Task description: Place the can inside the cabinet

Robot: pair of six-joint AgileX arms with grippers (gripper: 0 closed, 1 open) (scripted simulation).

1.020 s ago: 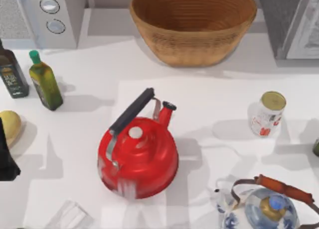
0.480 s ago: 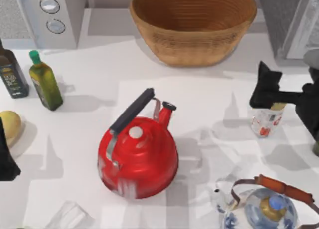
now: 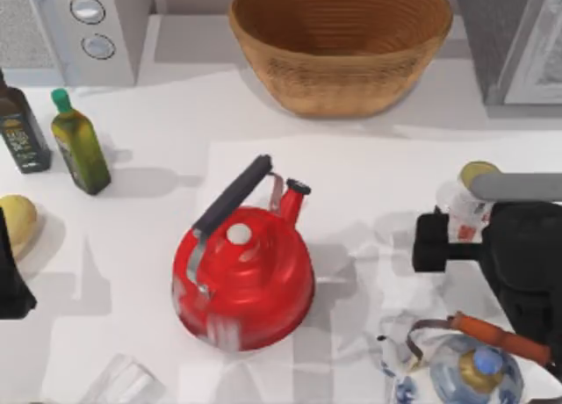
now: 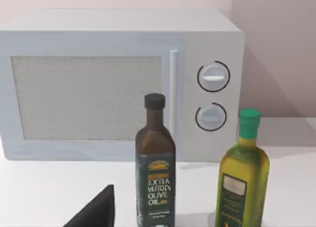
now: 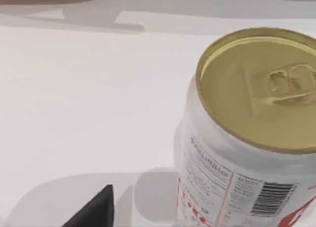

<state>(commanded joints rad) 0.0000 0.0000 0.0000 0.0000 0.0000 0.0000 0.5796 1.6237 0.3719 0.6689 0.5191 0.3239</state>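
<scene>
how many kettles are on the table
2. The red kettle sits near the table's middle; the blue-and-white kettle is at the bottom right, partly cut off by the picture's edge and the right arm. Others may be out of frame.

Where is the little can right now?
In the top view the can stands upright at the table's right side, below the cabinet and above the blue-and-white teapot, with the right gripper close beside it.

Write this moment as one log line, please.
right gripper: beside can, not gripping | left arm: parked, table's left | cabinet: no can inside
</scene>
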